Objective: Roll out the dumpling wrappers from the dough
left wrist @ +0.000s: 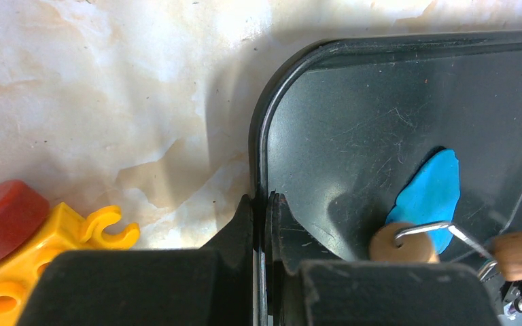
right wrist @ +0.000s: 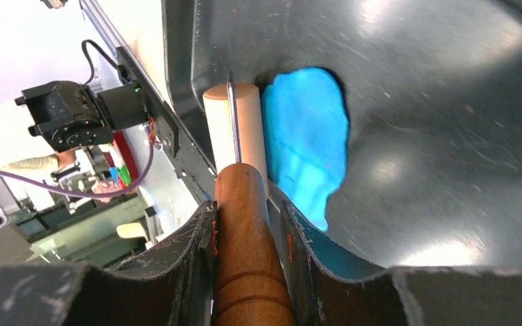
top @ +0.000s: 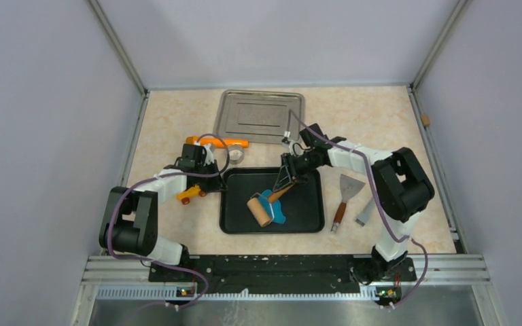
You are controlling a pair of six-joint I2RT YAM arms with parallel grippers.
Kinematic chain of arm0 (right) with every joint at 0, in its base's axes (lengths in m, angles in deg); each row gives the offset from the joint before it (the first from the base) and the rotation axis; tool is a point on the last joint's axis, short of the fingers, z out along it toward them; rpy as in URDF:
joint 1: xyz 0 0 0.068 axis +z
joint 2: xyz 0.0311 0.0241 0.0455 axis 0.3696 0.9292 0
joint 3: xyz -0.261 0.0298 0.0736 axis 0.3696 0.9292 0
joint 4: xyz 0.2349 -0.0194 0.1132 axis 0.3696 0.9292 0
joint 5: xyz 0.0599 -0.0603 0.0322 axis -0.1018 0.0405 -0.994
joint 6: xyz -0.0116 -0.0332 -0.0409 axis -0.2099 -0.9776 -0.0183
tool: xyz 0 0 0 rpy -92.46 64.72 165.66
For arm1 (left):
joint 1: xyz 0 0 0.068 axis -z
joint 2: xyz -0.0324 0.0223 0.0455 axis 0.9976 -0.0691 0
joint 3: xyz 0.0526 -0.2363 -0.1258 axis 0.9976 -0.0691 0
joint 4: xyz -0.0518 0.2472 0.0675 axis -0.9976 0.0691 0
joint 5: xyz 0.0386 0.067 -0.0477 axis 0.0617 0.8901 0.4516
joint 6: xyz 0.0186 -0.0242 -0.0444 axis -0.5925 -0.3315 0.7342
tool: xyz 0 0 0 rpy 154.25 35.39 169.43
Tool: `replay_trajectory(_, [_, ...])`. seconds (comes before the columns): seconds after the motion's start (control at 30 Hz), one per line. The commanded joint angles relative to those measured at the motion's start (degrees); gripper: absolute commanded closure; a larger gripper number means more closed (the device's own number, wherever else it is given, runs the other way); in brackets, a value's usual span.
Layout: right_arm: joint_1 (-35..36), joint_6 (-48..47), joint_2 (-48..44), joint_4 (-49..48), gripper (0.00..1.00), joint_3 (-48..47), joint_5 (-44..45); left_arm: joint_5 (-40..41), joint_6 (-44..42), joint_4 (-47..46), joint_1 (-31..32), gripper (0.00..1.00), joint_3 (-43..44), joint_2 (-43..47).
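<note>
The dough point(top: 276, 208) is a flattened blue sheet lying in the black tray point(top: 309, 221). A wooden roller point(top: 259, 210) rests along the dough's left edge. My right gripper point(top: 287, 178) is shut on the roller's brown handle point(right wrist: 248, 224), with the pale cylinder point(right wrist: 234, 129) just beyond it beside the dough point(right wrist: 309, 142). My left gripper point(left wrist: 263, 204) is shut on the tray's left rim point(left wrist: 258, 136); from there the dough point(left wrist: 428, 193) and the roller's end point(left wrist: 401, 244) show to the right. No dumpling wrappers are in view.
A metal tray point(top: 262, 117) lies at the back. An orange tool point(top: 217, 142) and a metal ring point(top: 236, 156) sit behind the left gripper. A yellow toy with a red wheel point(left wrist: 13, 251) is left of the black tray. A scraper point(top: 346, 193) lies on its right.
</note>
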Motion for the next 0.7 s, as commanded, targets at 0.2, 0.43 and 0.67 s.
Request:
replay_trajectory(0.2, [6.3,-3.4,5.1,-5.2,1.0,-7.2,2.2,-2.0,-0.2,2.6,0.1,1.0,-1.3,0.5])
replay_trajectory(0.43, [3.8,-12.6,-6.0,8.3,1.0,-13.4,-8.7,-4.8,-1.5,2.3,0.1,1.0,-1.0,1.3])
replay_trajectory(0.67, [-1.1,-6.1,-9.8,6.1,1.0,0.0,-2.8,-6.3,-1.3,4.5,0.2,1.0,-0.5,1.9])
